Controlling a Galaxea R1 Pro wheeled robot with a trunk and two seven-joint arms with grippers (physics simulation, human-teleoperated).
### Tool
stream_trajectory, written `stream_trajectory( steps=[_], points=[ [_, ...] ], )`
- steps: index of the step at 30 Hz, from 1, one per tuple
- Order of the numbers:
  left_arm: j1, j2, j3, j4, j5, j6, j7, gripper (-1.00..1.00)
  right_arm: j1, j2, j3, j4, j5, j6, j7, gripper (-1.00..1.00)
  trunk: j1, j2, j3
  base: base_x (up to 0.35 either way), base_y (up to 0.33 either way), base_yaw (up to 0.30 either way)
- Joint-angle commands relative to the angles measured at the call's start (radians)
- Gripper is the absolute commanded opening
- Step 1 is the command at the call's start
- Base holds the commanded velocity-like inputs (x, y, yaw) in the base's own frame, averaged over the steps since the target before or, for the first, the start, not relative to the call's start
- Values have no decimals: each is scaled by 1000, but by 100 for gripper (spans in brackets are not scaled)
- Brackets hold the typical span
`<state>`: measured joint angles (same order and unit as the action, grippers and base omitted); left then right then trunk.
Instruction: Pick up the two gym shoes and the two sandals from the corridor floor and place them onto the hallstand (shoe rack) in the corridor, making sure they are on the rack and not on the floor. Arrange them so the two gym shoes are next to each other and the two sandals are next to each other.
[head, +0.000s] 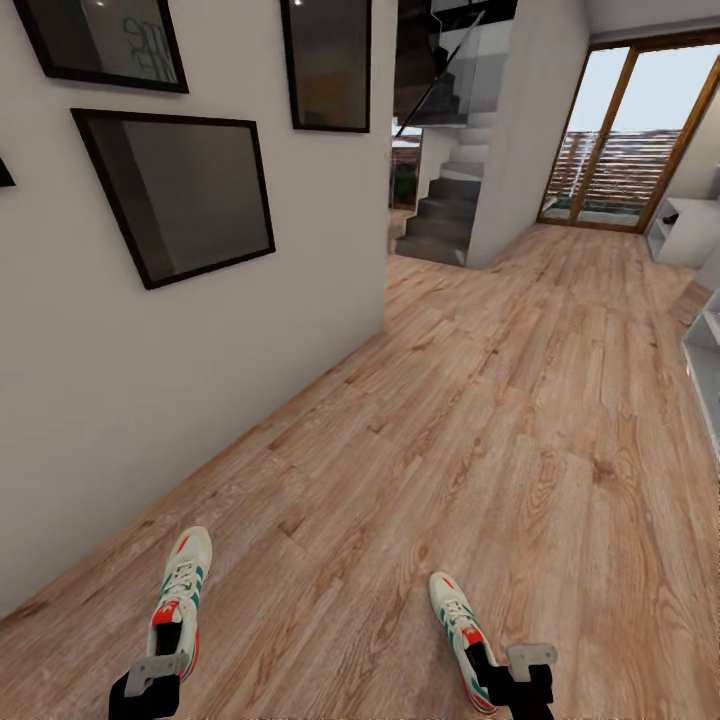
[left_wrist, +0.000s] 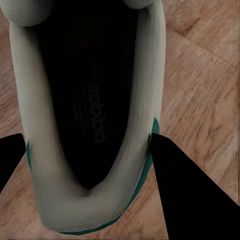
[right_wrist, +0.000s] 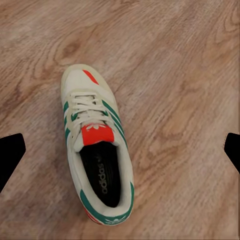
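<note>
Left hand (head: 150, 672) straddles the left gym shoe's (head: 178, 598) heel, fingers (left_wrist: 192, 195) close beside it; closed or not, can't tell. Right hand (head: 520, 672) hangs wide open above the right gym shoe (right_wrist: 95, 150), empty. Both shoes on corridor floor (head: 450, 420).

Wood-plank floor (head: 480, 420) bears right gym shoe (right_wrist: 95, 150).
</note>
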<state>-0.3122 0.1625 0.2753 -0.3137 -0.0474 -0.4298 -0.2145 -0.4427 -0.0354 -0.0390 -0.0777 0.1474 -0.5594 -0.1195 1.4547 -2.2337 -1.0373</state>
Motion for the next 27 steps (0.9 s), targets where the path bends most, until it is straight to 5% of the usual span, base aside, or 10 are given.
stream_trajectory(
  steps=[1,22,27],
  points=[
    [-1,-1,9,1,-6,-3,-6,-100,-1,0,-4,1,11,-2,-6,100,0,0,-1,-139,-100,1],
    [-25,-2,-1,-25,-14,31,-12,-100,-1,-5,0,-23,20,5,2,100,0,0,-1,-78,-55,0],
    [-124,-5,-4,-50,-18,176,-21,-100,-2,-5,1,-129,19,92,4,100,0,0,-1,0,0,0]
  ],
)
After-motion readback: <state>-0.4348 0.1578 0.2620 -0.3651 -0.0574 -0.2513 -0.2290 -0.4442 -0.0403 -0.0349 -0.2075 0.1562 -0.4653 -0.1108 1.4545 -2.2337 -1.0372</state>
